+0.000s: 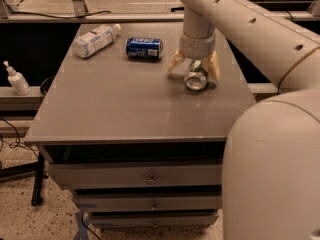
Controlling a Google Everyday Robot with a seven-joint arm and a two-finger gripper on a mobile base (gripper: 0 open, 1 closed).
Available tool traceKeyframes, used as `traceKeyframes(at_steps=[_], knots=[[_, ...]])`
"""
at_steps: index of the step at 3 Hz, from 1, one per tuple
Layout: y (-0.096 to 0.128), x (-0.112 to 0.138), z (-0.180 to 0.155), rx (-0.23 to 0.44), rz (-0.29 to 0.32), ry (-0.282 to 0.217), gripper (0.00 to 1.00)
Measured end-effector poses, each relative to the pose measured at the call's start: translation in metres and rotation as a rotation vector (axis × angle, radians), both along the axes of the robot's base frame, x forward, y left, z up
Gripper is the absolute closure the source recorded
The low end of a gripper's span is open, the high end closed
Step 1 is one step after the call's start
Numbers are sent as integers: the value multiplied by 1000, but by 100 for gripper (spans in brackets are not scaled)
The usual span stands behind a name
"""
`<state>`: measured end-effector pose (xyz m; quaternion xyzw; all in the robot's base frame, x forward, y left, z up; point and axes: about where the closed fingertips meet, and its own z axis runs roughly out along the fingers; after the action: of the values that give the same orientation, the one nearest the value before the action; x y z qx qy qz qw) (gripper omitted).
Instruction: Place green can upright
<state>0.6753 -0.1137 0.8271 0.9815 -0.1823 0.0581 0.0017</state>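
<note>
Near the table's (125,104) right edge the gripper (195,68) straddles the green can (196,79), lying on its side, fingers spread apart; best to close squarely across its middle before tipping it upright.

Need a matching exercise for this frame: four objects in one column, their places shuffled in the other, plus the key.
Things:
1. green can
2. blue can
3. white-labelled bottle
4. pump bottle

Places:
A. upright on the ledge left of the table
B. on its side at the table's far left corner
C. on its side at the table's right, straddled by the open gripper
D. on its side near the far edge, mid-table

Pairs: 1-C, 2-D, 3-B, 4-A
</note>
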Motion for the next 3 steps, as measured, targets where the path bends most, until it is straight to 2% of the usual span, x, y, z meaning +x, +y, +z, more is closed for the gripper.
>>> traceKeyframes(at_steps=[1,3], knots=[[28,6,-4,-39,110,8,42],[31,7,2,-42,123,7,89]])
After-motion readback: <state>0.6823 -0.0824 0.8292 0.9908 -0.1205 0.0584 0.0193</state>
